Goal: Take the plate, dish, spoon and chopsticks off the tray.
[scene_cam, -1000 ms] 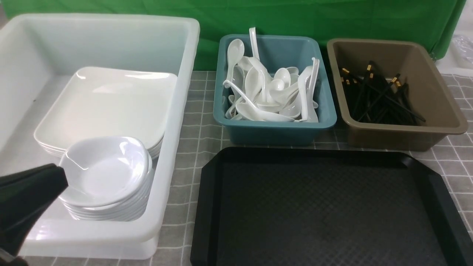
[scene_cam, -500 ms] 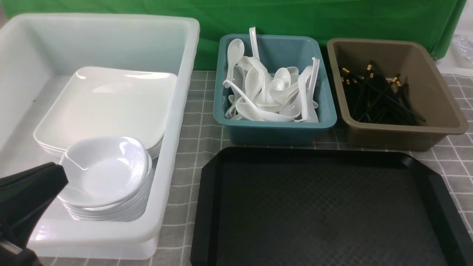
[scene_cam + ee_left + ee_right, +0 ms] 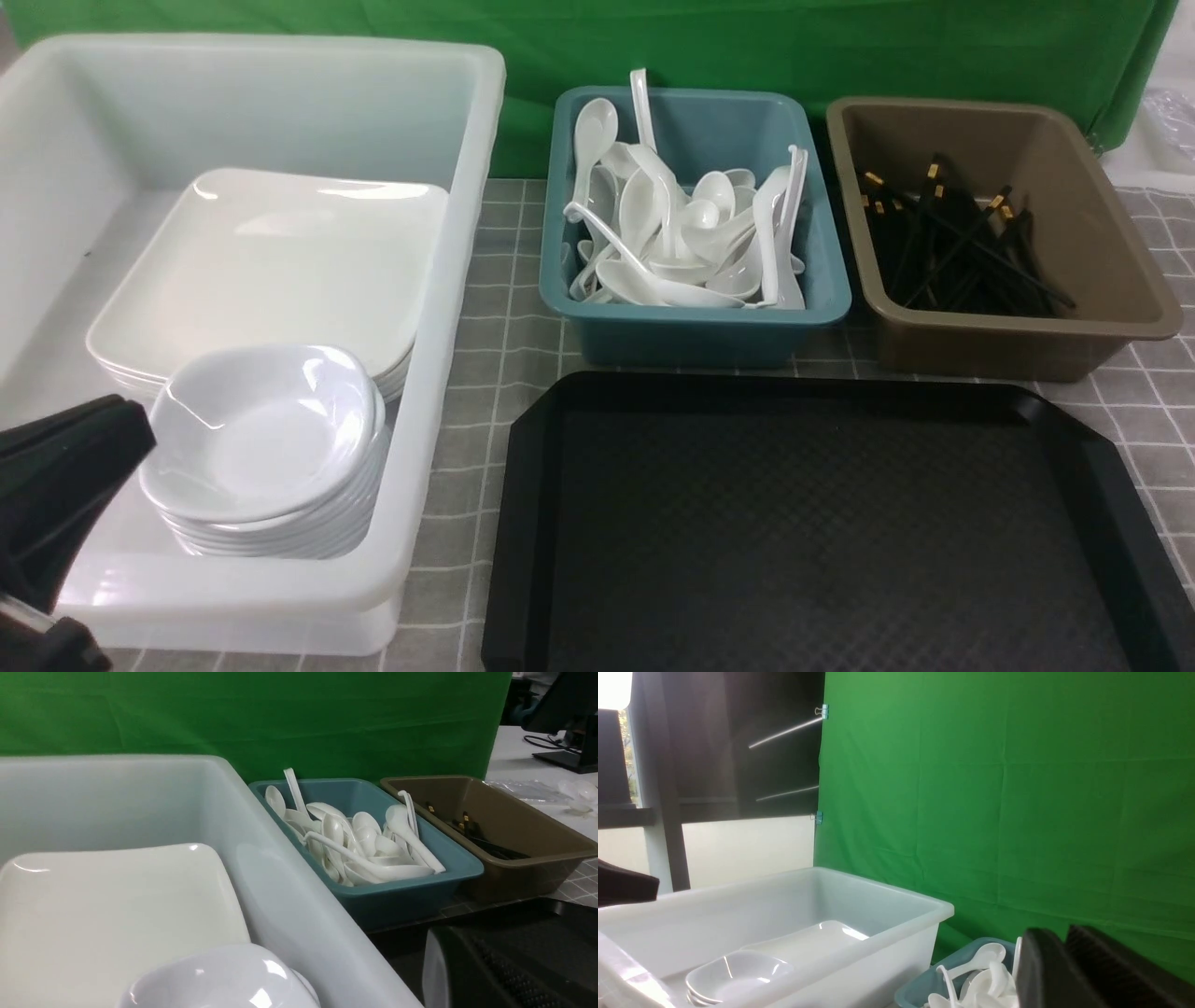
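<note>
Left pincer (image 3: 65, 485) hovered over white tub's (image 3: 448, 280) near corner, beside stacked dishes (image 3: 266, 448) | grip state indiscernible | right pincer (image 3: 1064, 970) slightly open | tray (image 3: 523, 523) bare

The left gripper (image 3: 65, 495) is cut off by the front view's left and lower edges, its jaws unreadable; the tray (image 3: 523, 523) runs off the lower edge; lower plates (image 3: 271, 261) hide under the stack
</note>
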Controlling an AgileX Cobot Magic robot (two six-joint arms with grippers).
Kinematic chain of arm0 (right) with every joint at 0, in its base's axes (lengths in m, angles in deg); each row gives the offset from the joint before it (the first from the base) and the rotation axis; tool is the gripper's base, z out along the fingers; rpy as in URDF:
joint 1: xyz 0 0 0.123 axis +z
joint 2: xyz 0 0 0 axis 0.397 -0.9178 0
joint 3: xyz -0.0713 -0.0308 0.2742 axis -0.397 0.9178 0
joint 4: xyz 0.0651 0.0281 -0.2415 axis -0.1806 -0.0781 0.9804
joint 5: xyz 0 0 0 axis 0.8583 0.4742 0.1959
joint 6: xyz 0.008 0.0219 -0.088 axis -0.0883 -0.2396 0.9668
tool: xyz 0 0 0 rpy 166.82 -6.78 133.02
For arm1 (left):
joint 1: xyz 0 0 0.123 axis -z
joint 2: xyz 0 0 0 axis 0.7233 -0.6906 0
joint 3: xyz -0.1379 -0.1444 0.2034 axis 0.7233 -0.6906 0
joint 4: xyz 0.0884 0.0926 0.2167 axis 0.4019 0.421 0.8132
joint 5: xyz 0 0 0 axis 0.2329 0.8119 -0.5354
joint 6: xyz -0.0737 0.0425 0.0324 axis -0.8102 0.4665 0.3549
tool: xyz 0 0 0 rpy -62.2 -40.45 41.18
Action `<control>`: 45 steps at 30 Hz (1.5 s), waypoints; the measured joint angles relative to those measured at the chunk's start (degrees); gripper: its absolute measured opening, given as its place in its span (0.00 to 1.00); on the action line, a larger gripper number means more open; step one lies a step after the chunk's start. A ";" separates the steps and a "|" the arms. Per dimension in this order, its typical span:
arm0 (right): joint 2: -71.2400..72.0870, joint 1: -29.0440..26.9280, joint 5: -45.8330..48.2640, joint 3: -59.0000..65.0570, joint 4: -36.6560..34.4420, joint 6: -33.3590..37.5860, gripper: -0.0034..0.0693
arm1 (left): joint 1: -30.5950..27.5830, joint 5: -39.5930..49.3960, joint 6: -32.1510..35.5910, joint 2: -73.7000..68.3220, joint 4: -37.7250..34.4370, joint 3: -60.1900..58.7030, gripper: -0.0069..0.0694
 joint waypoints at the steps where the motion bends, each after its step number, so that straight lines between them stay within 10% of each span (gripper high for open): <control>1: 0.00 0.00 0.00 0.00 0.00 0.00 0.20 | -0.20 -1.50 -2.02 0.59 2.58 -0.71 0.10; 14: 0.00 0.00 0.00 0.00 0.00 0.00 0.24 | -18.21 -7.48 -10.63 18.56 12.42 -18.37 0.10; 45: 0.00 0.00 -0.05 0.00 0.01 0.00 0.32 | -18.38 0.38 -10.63 19.86 15.64 -20.65 0.10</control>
